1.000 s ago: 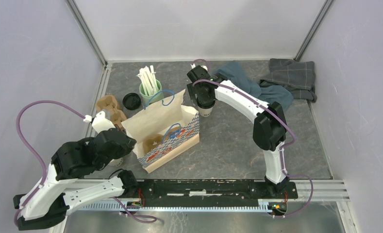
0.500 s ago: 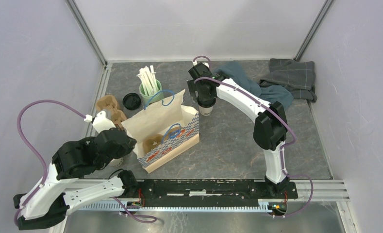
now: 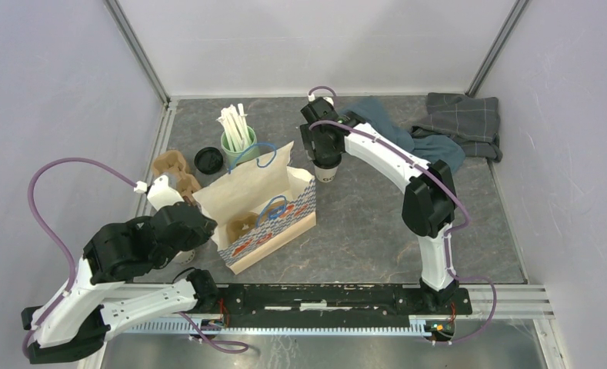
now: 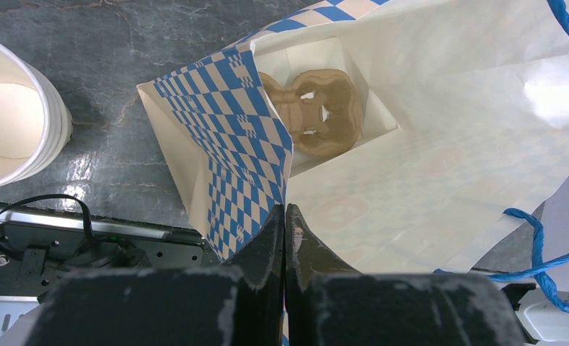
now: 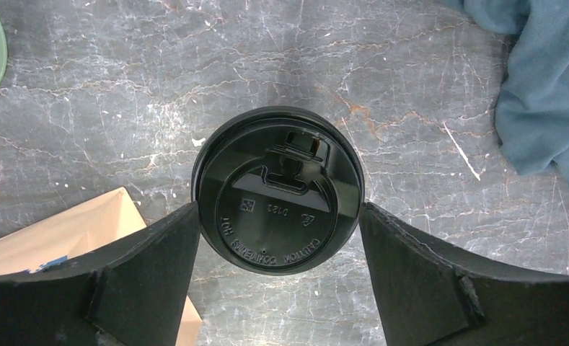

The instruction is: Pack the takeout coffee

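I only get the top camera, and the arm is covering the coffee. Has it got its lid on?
Observer: Yes. The right wrist camera shows a round black lid sitting on the coffee cup.
Operator: Is the end effector grabbing it?
Observer: The right end effector has one finger on each side of the lid, right at its edge. I cannot tell whether they press.
Operator: What is the other one doing?
Observer: The left end effector is shut, its tips at the rim of the paper bag.
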### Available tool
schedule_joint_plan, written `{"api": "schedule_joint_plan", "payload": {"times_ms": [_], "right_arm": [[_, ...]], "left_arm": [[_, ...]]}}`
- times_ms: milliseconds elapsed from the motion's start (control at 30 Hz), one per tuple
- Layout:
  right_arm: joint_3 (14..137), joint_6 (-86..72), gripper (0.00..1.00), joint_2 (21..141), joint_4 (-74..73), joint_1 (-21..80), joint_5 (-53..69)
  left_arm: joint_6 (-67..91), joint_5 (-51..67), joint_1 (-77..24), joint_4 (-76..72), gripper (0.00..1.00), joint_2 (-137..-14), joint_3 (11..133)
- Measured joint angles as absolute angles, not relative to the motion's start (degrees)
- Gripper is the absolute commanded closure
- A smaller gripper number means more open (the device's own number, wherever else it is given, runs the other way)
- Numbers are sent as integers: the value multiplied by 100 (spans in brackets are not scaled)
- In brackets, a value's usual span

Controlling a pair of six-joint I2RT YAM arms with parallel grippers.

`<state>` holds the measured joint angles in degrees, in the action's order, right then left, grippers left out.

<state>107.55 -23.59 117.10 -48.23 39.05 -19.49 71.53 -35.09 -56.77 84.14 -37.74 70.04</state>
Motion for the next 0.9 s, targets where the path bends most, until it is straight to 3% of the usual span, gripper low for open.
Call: {"api": "schedule_joint_plan", "payload": {"times_ms": [267, 467, 633, 900], "right_arm": [[10755, -2353, 8, 11727, -4735, 3850, -1905], [10755, -2351, 12, 11771, -4698, 3850, -1835], [10757, -2309, 20, 11775, -4681, 3848, -1804], [10768, -2163, 21, 11762, -4692, 3837, -1824]], "left_arm": [[7153, -3509, -5677, 8405, 98, -3802, 7004], [7150, -3507, -5677, 8385, 98, -3828, 7002], [7153, -3509, -5677, 8377, 98, -3841, 6997], [7146, -3509, -5677, 8241, 98, -3870, 6987]]}}
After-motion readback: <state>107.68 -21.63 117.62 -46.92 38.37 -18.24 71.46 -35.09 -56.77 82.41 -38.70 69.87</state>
